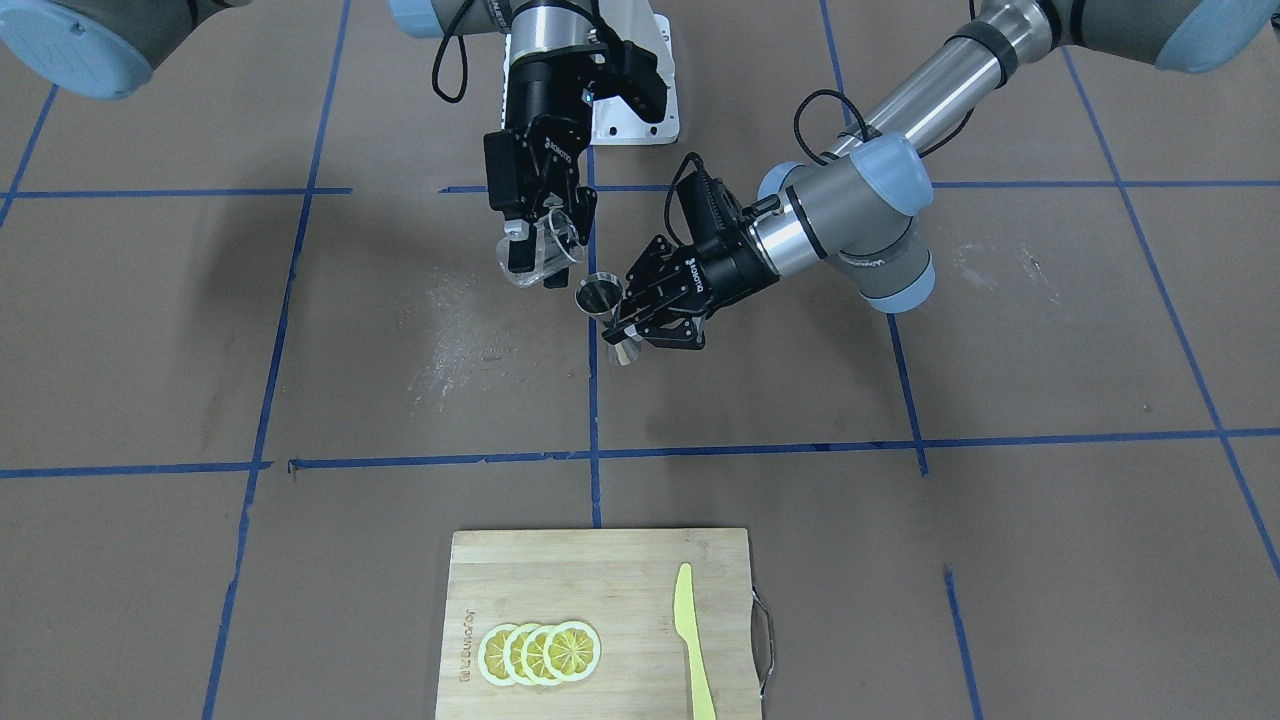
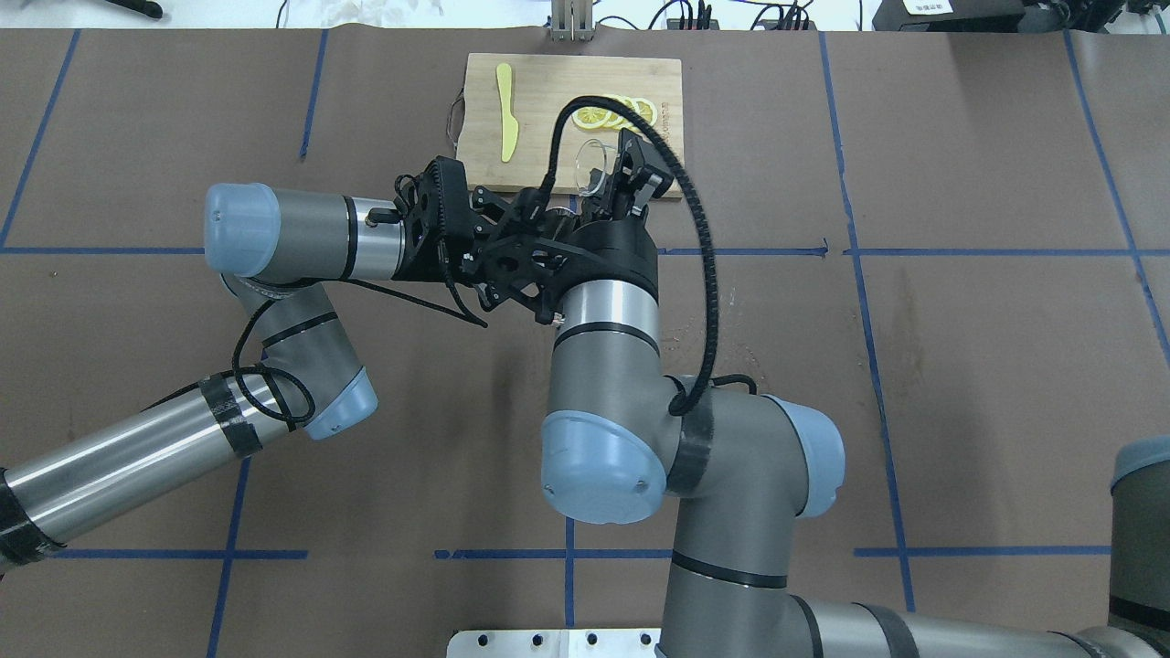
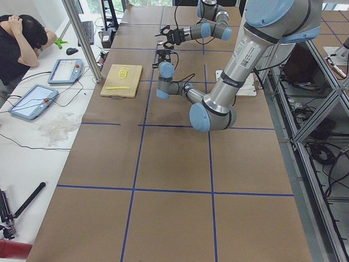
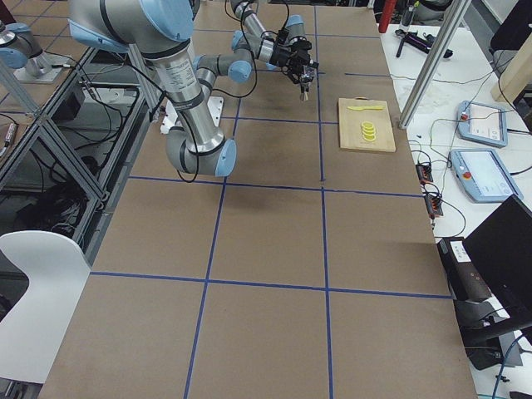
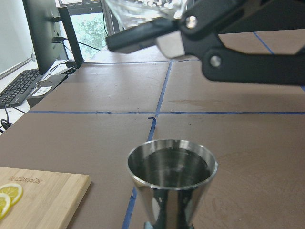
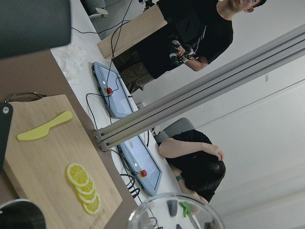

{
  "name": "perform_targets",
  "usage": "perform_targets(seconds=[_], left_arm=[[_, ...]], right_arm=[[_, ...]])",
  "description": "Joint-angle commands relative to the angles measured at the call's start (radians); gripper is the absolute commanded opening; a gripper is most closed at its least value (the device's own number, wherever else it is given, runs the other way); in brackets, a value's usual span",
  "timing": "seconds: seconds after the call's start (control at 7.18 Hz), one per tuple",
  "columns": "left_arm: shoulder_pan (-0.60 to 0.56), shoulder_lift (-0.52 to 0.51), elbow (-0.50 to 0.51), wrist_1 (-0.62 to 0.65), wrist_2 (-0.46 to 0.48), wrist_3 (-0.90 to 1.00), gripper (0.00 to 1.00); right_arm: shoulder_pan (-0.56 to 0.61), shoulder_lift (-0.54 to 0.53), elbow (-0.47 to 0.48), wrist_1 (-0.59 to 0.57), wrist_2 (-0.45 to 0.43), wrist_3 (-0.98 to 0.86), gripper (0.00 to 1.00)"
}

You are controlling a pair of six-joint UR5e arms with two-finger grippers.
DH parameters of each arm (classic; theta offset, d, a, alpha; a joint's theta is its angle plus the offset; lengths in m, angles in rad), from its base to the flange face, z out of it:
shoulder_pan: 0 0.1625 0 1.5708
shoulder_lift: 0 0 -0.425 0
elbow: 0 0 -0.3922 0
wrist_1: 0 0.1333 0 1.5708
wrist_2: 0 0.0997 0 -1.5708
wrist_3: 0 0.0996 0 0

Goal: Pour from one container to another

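My right jaws are closed on the clear cup (image 1: 545, 258), one finger on each side of its wall, and I hold it tipped over, its round mouth leaning down toward the jigger (image 1: 600, 296). My left jaws are clamped on the jigger's narrow waist and hold it upright with its wide upper cone open to the top. The cup's rim sits just above and beside the jigger's rim, close but apart. From my left wrist I look into the steel cone, whose inside is dark and shiny, and I cannot tell whether anything is in it. The cup's bottom and my right fingers hang across the top of that view. The jigger's lower cone is lifted off the desk. Both containers are over the middle of the desk, about halfway between the edge at my base and the operators' edge. At the operators' edge lies a wooden cutting board (image 1: 600, 575), well apart from both jaws. On it, four overlapping lemon slices (image 1: 540, 652) lie in a row, with a yellow knife (image 1: 690, 640) beside them.
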Motion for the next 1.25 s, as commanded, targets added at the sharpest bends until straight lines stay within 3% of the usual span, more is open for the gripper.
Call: perform_targets(seconds=[0.0,0.56,1.11], left_arm=[[0.000,0.000,0.000,0.000,0.000,-0.001,0.00],[-0.006,0.000,-0.003,-0.006,0.000,-0.001,0.00],[-0.055,0.121,-0.115,-0.008,-0.003,-0.017,0.00]], right_arm=[[0.014,-0.074,0.071,0.001,0.055,0.156,0.00],[0.017,-0.079,0.082,0.003,0.057,0.185,0.00],[0.017,-0.083,0.083,0.003,0.055,0.187,0.00]])
